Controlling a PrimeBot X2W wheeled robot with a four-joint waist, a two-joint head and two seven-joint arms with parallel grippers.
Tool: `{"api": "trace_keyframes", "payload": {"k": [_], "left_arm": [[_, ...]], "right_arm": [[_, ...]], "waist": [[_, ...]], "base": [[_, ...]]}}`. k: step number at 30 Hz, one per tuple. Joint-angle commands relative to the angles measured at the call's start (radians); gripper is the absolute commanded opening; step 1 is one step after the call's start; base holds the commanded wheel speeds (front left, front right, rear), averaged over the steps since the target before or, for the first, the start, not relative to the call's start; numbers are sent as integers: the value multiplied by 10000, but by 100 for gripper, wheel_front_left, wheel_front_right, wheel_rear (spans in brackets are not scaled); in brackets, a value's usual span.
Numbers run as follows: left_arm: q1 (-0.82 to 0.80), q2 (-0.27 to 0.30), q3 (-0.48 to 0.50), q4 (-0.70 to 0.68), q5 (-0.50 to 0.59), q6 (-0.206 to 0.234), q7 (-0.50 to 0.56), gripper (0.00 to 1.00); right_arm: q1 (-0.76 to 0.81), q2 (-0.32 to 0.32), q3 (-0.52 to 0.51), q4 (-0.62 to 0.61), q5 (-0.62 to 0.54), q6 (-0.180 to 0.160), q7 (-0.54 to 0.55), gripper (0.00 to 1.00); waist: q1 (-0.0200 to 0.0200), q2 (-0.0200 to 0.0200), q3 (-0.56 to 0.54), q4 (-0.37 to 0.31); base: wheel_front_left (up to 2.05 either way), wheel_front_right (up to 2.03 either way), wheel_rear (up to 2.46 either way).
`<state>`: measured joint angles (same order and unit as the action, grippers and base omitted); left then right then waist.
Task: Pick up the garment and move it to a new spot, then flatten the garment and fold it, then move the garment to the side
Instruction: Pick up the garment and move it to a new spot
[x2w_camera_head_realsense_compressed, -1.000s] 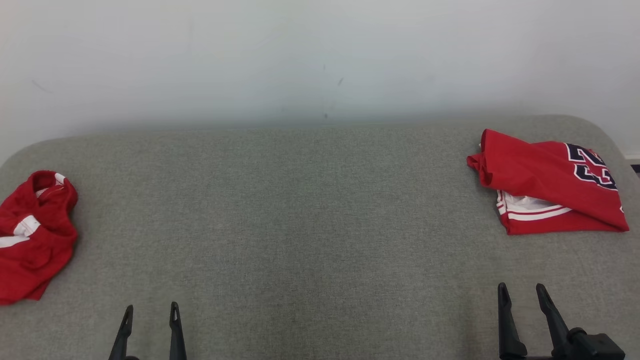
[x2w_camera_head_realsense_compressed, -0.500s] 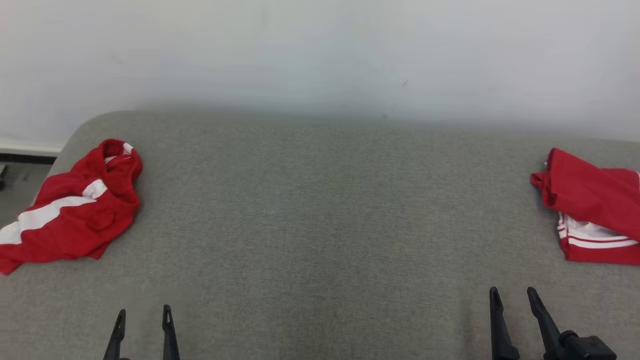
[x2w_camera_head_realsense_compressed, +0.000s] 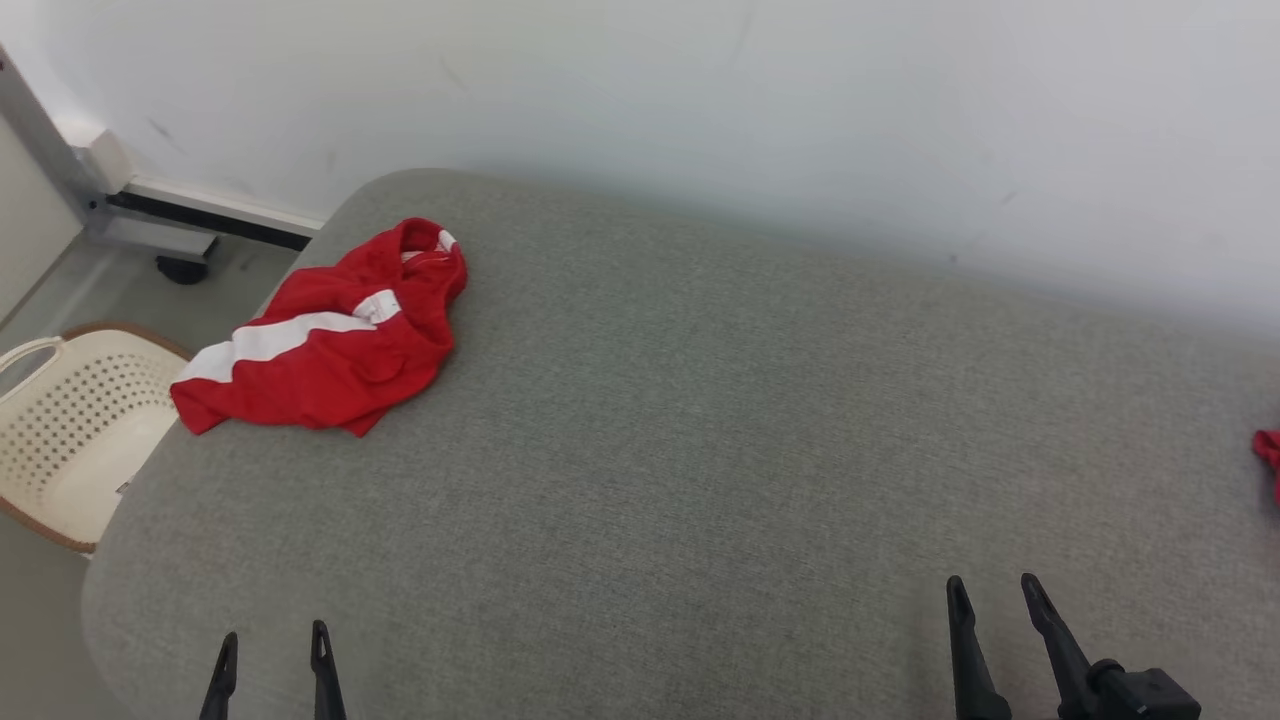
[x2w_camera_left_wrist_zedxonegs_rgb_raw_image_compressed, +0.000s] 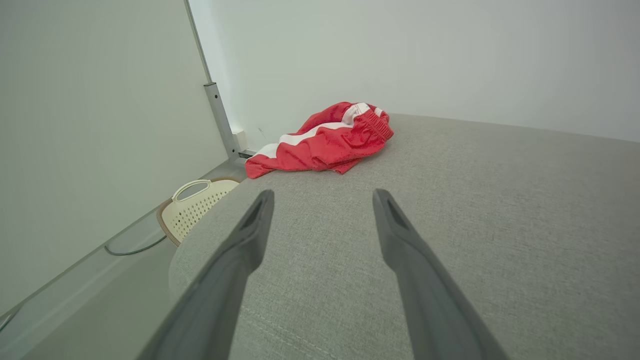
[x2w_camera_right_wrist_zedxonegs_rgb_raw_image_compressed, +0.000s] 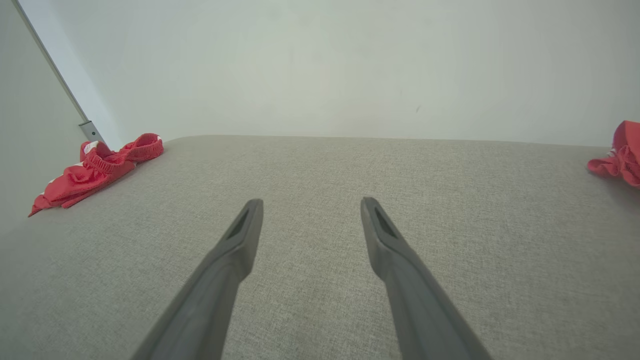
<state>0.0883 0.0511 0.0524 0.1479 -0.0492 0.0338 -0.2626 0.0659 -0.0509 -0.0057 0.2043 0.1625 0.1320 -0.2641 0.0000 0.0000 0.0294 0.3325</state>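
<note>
The grey fabric-covered counter with rounded corners (x2w_camera_head_realsense_compressed: 700, 450) takes up most of the scene, backed by a plain white wall (x2w_camera_head_realsense_compressed: 700, 100). A crumpled red garment with a broad white stripe and an elastic waistband (x2w_camera_head_realsense_compressed: 330, 345) lies bunched near the counter's far left corner, close to the edge. Nothing touches it. Judging by that heap, none of the work on it has begun: it is not yet picked up, moved, flattened, folded or set aside.

On the floor below that corner stands a cream perforated plastic basket with a brown rim (x2w_camera_head_realsense_compressed: 70, 430). At the far right edge of the counter a scrap of a second red cloth (x2w_camera_head_realsense_compressed: 1268, 455) peeks in, well apart from the first. Too little of it shows to say whether it is folded.

The left tool (x2w_camera_head_realsense_compressed: 274, 636) and the right tool (x2w_camera_head_realsense_compressed: 992, 583) hover low over the near edge, each with its fingers apart and holding nothing.

Count: one counter, two red cloths, one basket, two tools with two dark fingers each
</note>
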Motion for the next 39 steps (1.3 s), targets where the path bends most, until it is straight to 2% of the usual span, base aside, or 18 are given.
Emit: {"api": "trace_keyframes", "payload": {"k": [1, 9, 17, 25, 31, 36, 39], "left_arm": [[168, -12, 11, 4, -50, 34, -30, 100], [199, -12, 38, 46, -137, 126, -30, 100], [-29, -11, 111, 63, -279, 128, -30, 100], [-1465, 117, 639, 171, -313, -209, -30, 100], [-4461, 824, 1703, 1050, -747, -632, -32, 100], [-5823, 1272, 2062, 1751, -914, -755, -29, 100], [-7011, 1762, 2134, 2581, -946, -784, -11, 100]], "right_arm": [[6, 7, 56, -25, -12, -19, 1, 100], [-28, 6, 202, 19, 2, -19, 1, 100], [-114, 6, 360, 37, -15, -19, 1, 100], [-723, 3, 630, -188, -242, -19, 1, 100], [-1734, 3, 978, -798, -418, -19, 1, 100], [-2229, 2, 1054, -1087, -495, -19, 1, 100], [-2717, -7, 1086, -1299, -457, -19, 3, 100]], "waist": [[0, 0, 12, 625], [0, 0, -39, 955], [0, 0, 28, 716], [0, 0, 773, -311], [0, 0, 2179, -1736], [0, 0, 2939, -2277], [0, 0, 3676, -2733]], "base": [[0, 0, 0], [0, 0, 0], [0, 0, 0], [0, 0, 0], [0, 0, 0], [0, 0, 0], [0, 0, 0]]}}
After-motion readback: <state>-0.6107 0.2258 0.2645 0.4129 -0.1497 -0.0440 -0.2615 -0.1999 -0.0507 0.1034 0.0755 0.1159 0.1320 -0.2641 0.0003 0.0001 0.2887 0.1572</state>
